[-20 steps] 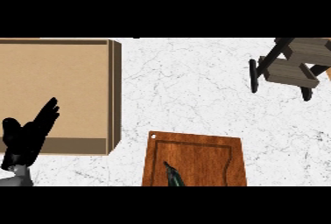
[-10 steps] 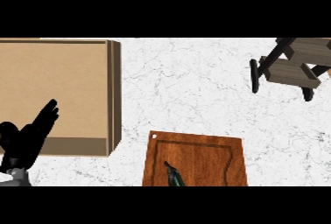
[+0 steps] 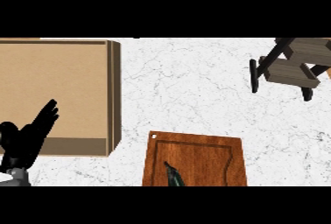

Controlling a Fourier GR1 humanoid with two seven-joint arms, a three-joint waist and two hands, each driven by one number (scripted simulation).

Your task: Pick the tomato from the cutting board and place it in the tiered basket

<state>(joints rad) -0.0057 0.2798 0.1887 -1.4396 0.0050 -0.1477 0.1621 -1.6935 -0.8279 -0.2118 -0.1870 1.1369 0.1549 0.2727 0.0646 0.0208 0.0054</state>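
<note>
So here's where I'm at: the tomato isn't anywhere in my head view. The reddish-brown wooden cutting board [image 3: 194, 157] runs off the lower edge, so my guess is the tomato sits on the part I can't see. A dark pointed sliver pokes up over the board from that edge. I take it for a dark green object lying on the board, but there's too little of it to say what it is. The left hand [image 3: 26, 140] is parked at the left edge, open, fingers straight up, overlapping the lower corner of the big flat tan box [image 3: 58, 87]. Leaving it there.

How I'd do the pick: get the tomato in sight before committing, then come down on it from above with the right hand and curl round its middle. It's round, and I'd expect it to roll if I nudge it sideways. Then lift clear of the board before travelling.

The dark-framed tiered basket with grey-brown wooden trays [image 3: 291, 65] is up in the far right corner of the white marbled worktop [image 3: 194, 87], well apart from the board. I'd carry high and come in over a tray rather than from the side, so I don't clip the dark uprights. I'd let go only once the tomato is down inside the tray.
</note>
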